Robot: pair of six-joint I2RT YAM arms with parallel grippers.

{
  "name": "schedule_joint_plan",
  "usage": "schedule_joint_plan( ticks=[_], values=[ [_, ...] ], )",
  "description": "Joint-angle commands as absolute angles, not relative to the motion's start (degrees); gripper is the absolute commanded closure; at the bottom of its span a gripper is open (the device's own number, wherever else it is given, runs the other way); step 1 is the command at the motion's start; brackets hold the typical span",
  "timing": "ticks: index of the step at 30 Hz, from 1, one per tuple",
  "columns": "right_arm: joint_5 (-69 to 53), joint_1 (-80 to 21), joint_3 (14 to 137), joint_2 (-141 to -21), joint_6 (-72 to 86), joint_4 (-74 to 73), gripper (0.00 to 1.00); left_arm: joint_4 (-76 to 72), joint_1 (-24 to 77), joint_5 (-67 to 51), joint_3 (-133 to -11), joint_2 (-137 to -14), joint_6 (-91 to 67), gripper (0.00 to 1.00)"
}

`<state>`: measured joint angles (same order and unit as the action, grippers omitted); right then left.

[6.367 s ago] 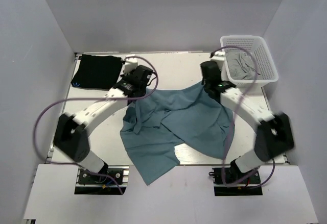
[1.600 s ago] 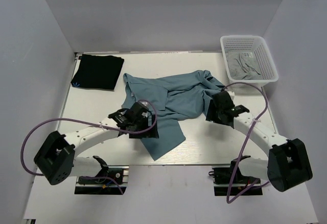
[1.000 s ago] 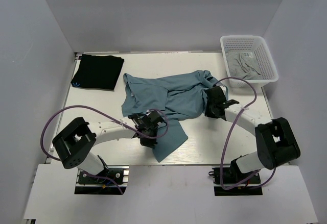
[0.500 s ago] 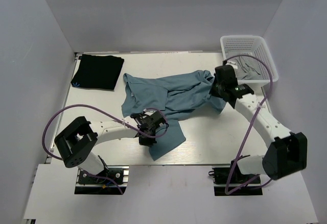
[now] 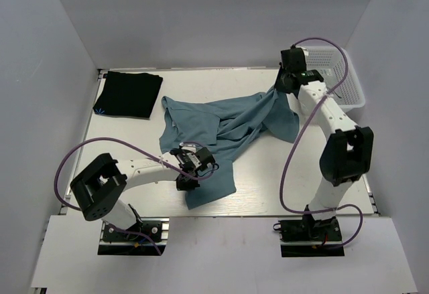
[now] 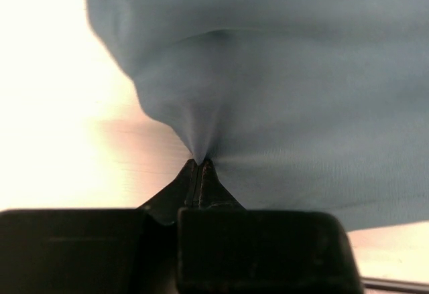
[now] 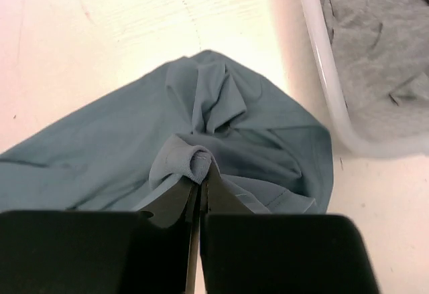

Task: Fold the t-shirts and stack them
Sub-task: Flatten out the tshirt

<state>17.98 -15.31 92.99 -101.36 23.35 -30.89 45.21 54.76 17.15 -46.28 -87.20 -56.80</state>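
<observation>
A teal-blue t-shirt lies crumpled and stretched across the middle of the table. My left gripper is shut on its near lower part, and the cloth rises in a peak from the closed tips. My right gripper is shut on a rolled hem at the shirt's far right end, lifted beside the basket. A black t-shirt lies folded at the far left corner.
A white mesh basket holding grey cloth stands at the far right corner, close to my right gripper. White walls enclose the table on three sides. Purple cables loop over both arms.
My right arm has swung up and back toward the basket, lifting and pulling the shirt's right end. The left gripper has closed on the near cloth and stayed low.
</observation>
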Motion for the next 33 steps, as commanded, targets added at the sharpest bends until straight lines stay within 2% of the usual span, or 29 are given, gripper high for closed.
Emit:
schedule_joint_plan(
  ticks=[1,3,4,7,8,10,11,12,13,15,16,17,18,22,27,33],
  values=[
    [17.2,-13.8,98.5,-106.1,21.6,-32.9,1.00,54.0,53.7,22.6,-42.0,-89.7,-58.4,1.00],
    [16.8,-13.5,100.5,-108.8,20.3,-33.7,1.00,54.8,53.7,23.3,-42.0,-89.6,-58.9,1.00],
    [16.1,-13.5,101.2,-109.5,19.4,-33.5,0.88,55.5,53.7,23.3,-42.0,-89.1,-58.9,1.00],
    [14.2,-13.6,99.4,-108.5,16.9,-32.0,0.67,57.1,53.7,24.6,-43.2,-89.1,-60.2,1.00],
    [13.3,-13.8,97.8,-107.1,16.0,-31.3,0.57,57.1,53.7,25.1,-43.9,-88.6,-60.2,1.00],
    [12.6,-14.0,93.8,-103.7,15.9,-28.8,0.47,57.7,53.7,25.7,-44.7,-88.6,-60.7,1.00],
    [11.5,-14.0,92.3,-101.3,15.9,-28.2,0.36,57.7,53.7,25.7,-45.6,-88.1,-60.7,1.00],
    [10.4,-14.1,87.1,-99.9,16.1,-27.6,0.33,57.7,53.7,25.7,-46.7,-88.1,-60.7,0.95],
    [10.2,-14.1,84.9,-95.3,16.4,-25.8,0.33,57.7,53.7,25.7,-46.7,-88.1,-60.7,0.83],
    [11.6,-14.0,78.2,-92.4,18.5,-24.5,0.27,58.3,53.7,25.1,-47.5,-87.4,-60.7,0.61],
    [11.9,-13.8,73.9,-89.1,19.7,-23.6,0.26,59.0,53.7,25.1,-48.0,-86.4,-60.7,0.53],
    [12.3,-13.8,69.7,-86.4,21.1,-22.9,0.26,59.0,53.7,24.6,-48.0,-85.8,-61.3,0.40],
    [13.3,-13.6,68.0,-85.3,22.5,-23.2,0.24,59.8,53.7,24.6,-48.0,-84.0,-61.3,0.36],
    [16.3,-13.6,57.3,-78.5,26.8,-24.7,0.24,60.6,54.2,21.2,-46.8,-78.5,-62.0,0.25],
    [17.8,-12.9,53.6,-77.8,27.3,-23.6,0.24,52.7,54.2,14.9,-38.3,-68.0,-61.4,0.16],
    [15.6,-12.2,56.9,-85.1,22.5,-21.1,0.27,46.2,54.2,8.4,-34.4,-69.2,-59.9,0.16]
  ],
)
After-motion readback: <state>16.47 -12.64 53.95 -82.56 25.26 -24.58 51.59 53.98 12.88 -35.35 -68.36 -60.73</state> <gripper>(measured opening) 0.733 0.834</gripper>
